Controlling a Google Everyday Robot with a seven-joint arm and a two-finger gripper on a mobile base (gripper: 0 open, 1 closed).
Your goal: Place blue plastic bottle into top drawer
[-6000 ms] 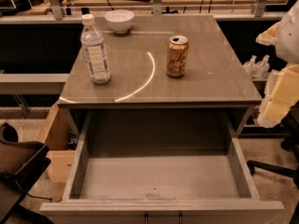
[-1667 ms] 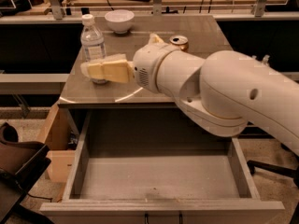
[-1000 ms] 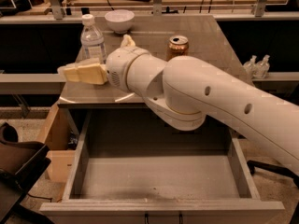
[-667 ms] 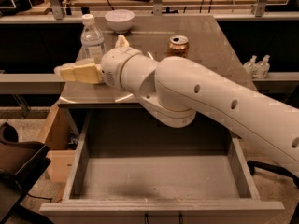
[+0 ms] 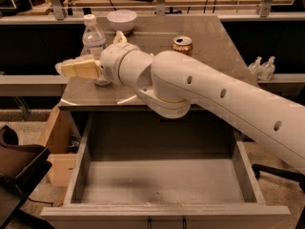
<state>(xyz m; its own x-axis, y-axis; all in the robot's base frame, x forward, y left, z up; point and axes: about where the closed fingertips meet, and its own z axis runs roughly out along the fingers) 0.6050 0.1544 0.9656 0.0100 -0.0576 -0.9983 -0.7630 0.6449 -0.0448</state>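
The clear, white-capped plastic bottle [image 5: 93,37] is seen upright by the grey tabletop's [image 5: 214,42] nine o'clock edge. The cream gripper [image 5: 78,68] is held at its six o'clock; its grip cannot be told. The wide grey drawer [image 5: 162,180] is pulled open below.

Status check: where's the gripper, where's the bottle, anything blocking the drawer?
Gripper at tabletop's left edge, in front of blue plastic bottle. Bottle upright, not yet in top drawer. Drawer open, nothing inside.

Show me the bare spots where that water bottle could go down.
The top drawer is bare wall to wall. The tabletop right of the soda can is bare too. Crowded: the left side, where the gripper sits beside the blue plastic bottle, bowl behind.
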